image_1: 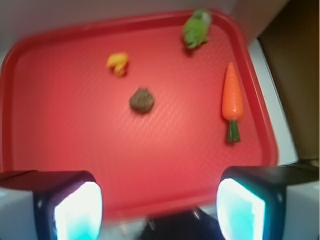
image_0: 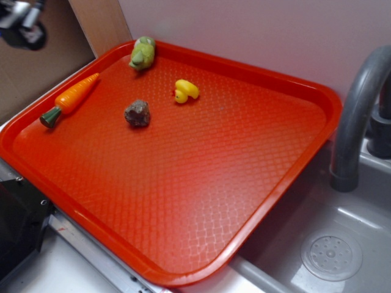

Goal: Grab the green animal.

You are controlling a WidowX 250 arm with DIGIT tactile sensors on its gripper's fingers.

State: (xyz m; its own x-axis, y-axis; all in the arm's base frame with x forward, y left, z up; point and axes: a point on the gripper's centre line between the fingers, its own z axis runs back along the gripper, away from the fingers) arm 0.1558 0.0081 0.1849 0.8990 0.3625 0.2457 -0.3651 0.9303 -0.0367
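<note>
The gripper (image_1: 159, 210) hangs with jaws spread and empty above the near edge of the red tray (image_1: 60, 150), while the green animal (image_1: 196, 29) sits at one o'clock against the far rim, where a finger could strike the wall or nudge the carrot (image_1: 232, 95).

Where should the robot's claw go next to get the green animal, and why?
Probably forward and right, toward the tray's far corner. The gripper is open and empty near the tray's front edge, while the green animal sits far off by the back rim, past the carrot.
</note>
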